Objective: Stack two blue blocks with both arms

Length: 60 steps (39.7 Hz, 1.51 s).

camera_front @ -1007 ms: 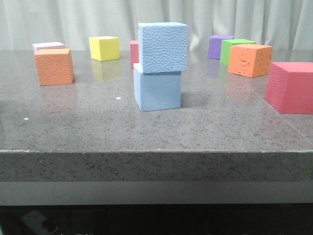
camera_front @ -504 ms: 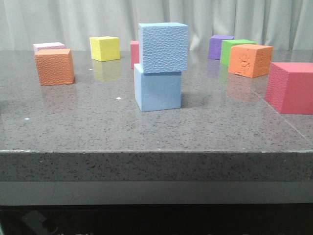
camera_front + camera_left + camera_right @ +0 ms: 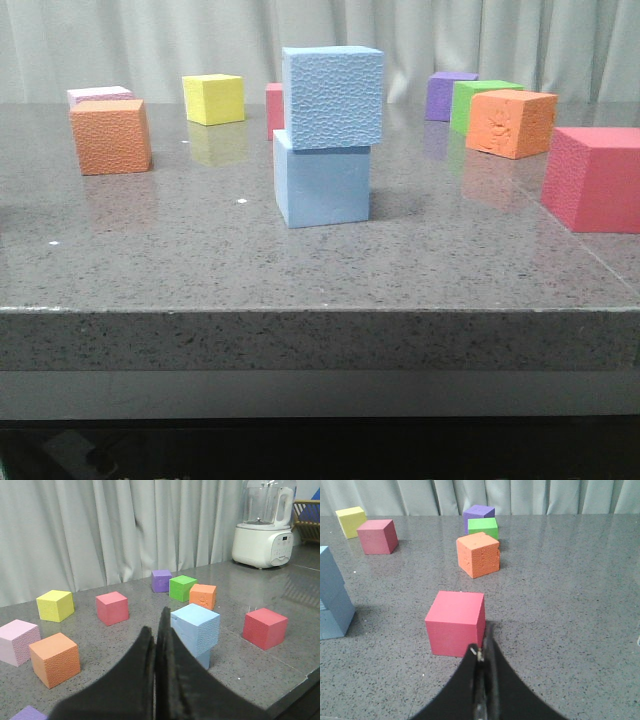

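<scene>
Across the front view, I am seeing the two blue blocks standing stacked near the middle of the grey table (image 3: 200,290): the pebbled blue block (image 3: 333,97) is sitting on the smoother blue block (image 3: 323,183), turned a little and overhanging it slightly toward the right. Neither gripper is showing here. Around the stack I am counting two orange cubes, one at the left (image 3: 111,136) and one at the right (image 3: 510,123), one yellow cube (image 3: 213,98), one pale pink cube (image 3: 99,95), one purple cube (image 3: 450,94), one green cube (image 3: 480,102), a large red cube (image 3: 595,178) at the right edge, and another red cube (image 3: 273,108) peeking out behind the stack.

Moving to the left wrist view, I am looking past the left gripper (image 3: 157,640), whose black fingers are pressed together with nothing between them. The blue stack is standing beyond the fingertips, the bumpy top block (image 3: 196,628) hiding most of the lower one (image 3: 202,658). One white blender (image 3: 263,525) is standing at the table's far corner; I cannot tell whether its clear jug is holding anything.

Turning to the right wrist view, I am seeing the right gripper (image 3: 481,652) with its fingers likewise pressed together and gripping nothing. A red cube (image 3: 455,622) is sitting just beyond the tips, apart from them, and the blue stack (image 3: 332,602) is showing at the picture's edge.
</scene>
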Tool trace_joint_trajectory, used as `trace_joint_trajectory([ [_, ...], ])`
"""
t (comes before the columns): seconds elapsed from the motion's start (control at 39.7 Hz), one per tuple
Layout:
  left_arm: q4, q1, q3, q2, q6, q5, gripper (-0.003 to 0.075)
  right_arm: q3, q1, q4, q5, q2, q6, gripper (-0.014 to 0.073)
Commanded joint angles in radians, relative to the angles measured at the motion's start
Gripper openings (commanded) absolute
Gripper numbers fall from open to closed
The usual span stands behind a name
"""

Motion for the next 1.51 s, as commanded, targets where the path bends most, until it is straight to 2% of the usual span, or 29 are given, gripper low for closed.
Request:
trace_joint_trajectory([
  [0.0, 0.005, -0.008, -0.026, 0.008, -0.002, -0.091, -0.0018, -0.024, -0.002, -0.007, -0.081, 0.007, -0.006, -0.0069],
  [0.88, 0.003, -0.008, -0.014, 0.008, 0.004, -0.079, -0.0018, -0.024, -0.002, -0.007, -0.081, 0.007, -0.006, -0.0069],
  [1.03, -0.126, -0.008, 0.002, 0.008, 0.186, -0.079, -0.0018, -0.024, -0.002, -0.007, -0.081, 0.007, -0.006, -0.0069],
  [1.16, -0.139, -0.008, 0.016, 0.008, 0.199, -0.085, -0.0018, -0.024, -0.002, -0.007, -0.081, 0.007, -0.006, -0.0069],
  [1.39, -0.134, -0.004, 0.115, 0.004, 0.199, -0.138, -0.0018, -0.024, -0.002, -0.007, -0.081, 0.007, -0.006, -0.0069],
  [1.49, -0.134, 0.045, 0.204, -0.030, 0.199, -0.197, -0.0018, -0.024, -0.002, -0.007, -0.081, 0.007, -0.006, -0.0069],
])
